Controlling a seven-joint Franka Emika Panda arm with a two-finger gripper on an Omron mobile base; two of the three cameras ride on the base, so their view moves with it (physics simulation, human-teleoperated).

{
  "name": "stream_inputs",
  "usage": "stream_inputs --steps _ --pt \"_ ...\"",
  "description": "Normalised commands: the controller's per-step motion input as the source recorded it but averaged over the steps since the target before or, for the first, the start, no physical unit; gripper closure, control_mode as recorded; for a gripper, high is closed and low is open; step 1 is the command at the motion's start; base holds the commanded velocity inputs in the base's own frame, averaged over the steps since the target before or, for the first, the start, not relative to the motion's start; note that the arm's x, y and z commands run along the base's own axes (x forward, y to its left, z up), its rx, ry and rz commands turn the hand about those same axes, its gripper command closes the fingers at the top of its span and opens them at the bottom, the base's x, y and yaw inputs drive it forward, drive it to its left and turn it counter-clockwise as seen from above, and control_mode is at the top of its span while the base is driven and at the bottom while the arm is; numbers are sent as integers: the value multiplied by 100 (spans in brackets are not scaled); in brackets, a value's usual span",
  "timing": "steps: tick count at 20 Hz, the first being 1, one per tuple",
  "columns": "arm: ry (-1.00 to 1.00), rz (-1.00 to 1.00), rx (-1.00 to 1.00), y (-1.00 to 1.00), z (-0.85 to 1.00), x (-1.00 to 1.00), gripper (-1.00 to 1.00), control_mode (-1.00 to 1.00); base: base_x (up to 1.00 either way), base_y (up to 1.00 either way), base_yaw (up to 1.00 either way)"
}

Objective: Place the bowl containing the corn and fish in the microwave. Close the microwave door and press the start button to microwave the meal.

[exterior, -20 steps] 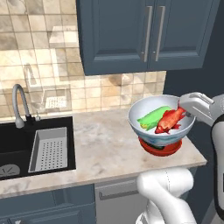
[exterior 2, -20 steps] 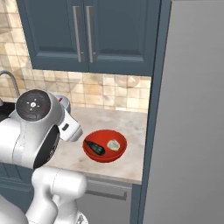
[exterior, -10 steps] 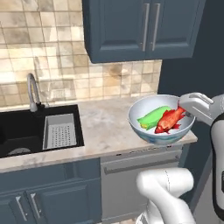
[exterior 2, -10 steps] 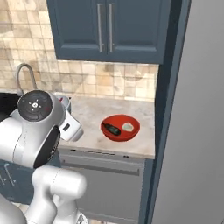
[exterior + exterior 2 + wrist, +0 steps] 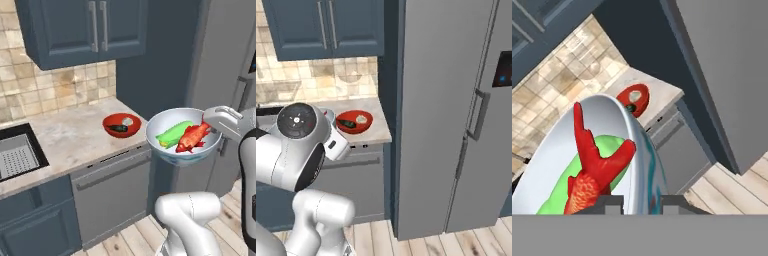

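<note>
The tool (image 5: pixel 637 202) is clamped on the rim of the bowl (image 5: pixel 184 136). Rigid, glossy, slippery; the corn (image 5: pixel 172 134) and fish (image 5: pixel 192 137) lie loose inside. Keep level.

We list one desk (image 5: pixel 75 132), a pale marbled top above dark blue cabinets. On it, near its right end, we note one red bowl (image 5: pixel 121 124) holding a dark piece and a pale piece. At its left we record a recessed sink (image 5: pixel 17 156).
</note>
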Motion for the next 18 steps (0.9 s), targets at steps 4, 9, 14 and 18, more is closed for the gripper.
stream_inputs --steps 4,9,14,18 --pt "0 0 0 0 0 0 100 100 -13 -57 -63" --pt "0 0 0 0 0 0 100 100 1 -92 -51" --pt "0 0 0 0 0 0 100 100 4 -100 -40" --pt "0 0 0 0 0 0 100 100 0 -100 -43"
